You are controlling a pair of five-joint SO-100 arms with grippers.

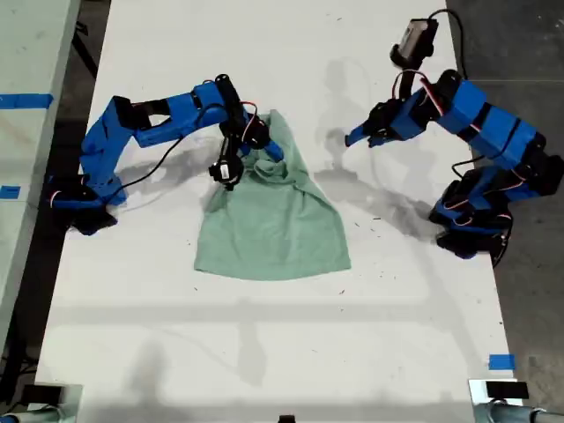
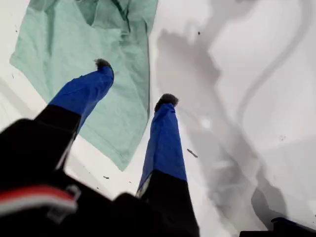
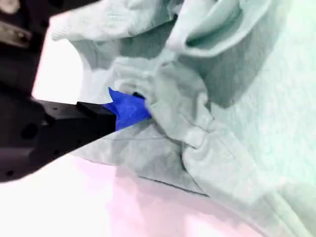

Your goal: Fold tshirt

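Second pincer (image 3: 143, 106) grips tshirt (image 1: 273, 220) top | first pincer (image 2: 133, 81) open above table (image 1: 397, 291)

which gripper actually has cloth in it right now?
My second gripper, on the arm at the exterior view's left: its jaws are buried in the bunched top of the tshirt. My first gripper hangs open over the table, nothing between its fingers.

tshirt (image 1: 273, 225) | pale mint-green; top bunched, hem spread flat | mid-table, exterior view
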